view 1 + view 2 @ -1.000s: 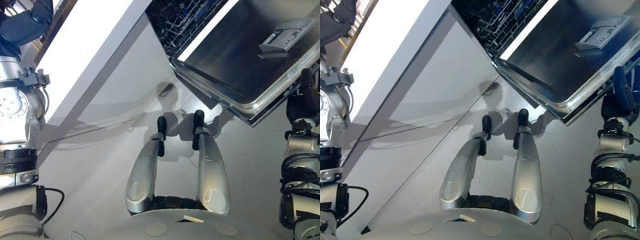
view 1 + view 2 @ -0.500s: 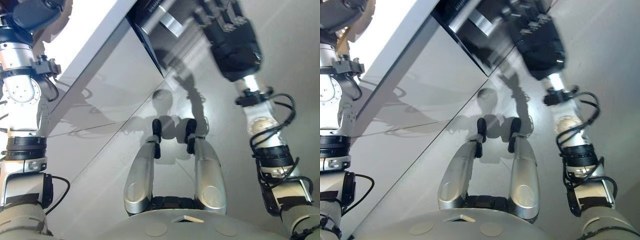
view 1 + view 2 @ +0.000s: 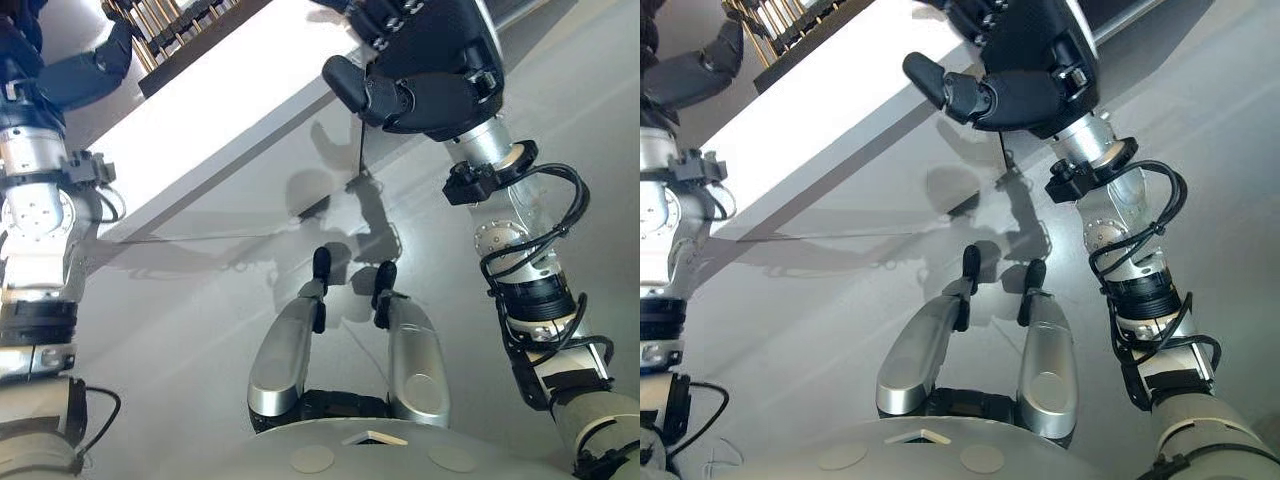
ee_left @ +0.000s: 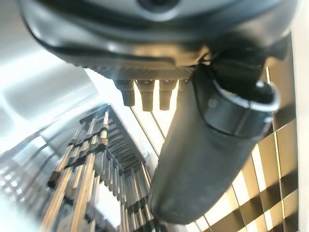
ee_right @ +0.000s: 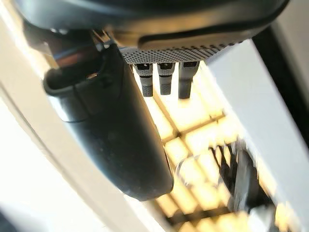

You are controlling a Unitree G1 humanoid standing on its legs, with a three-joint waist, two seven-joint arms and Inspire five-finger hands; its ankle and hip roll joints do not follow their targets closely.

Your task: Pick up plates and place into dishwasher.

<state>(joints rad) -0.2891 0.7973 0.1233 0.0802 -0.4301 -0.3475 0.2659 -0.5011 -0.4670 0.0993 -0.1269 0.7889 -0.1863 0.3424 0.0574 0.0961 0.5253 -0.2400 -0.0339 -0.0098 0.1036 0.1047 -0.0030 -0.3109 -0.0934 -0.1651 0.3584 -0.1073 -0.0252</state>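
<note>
The whole view has swung since a second ago: the open dishwasher door and its rack, then at the upper right, are gone, and a white counter (image 3: 230, 110) with a dish rack (image 3: 170, 25) of metal pegs at its far edge now runs across the top. The right arm, then low at the right edge, is now raised high.

On the left, the left hand (image 3: 75, 70) hangs beside the counter's left end, close to the dish rack. Its wrist view looks past a thumb and straight, relaxed fingers (image 4: 145, 92) onto the rack's pegs; it holds nothing.

To the right, the right hand (image 3: 1020, 60) hovers over the counter's front edge, thumb out, fingers (image 5: 164, 79) loosely extended and empty.

No plate can be made out; any would presumably stand among the rack's pegs. The rack lies beyond both hands toward the counter's far edge, its long axis running along that edge. The left hand looks nearer, so reaching in from there seems likelier.
</note>
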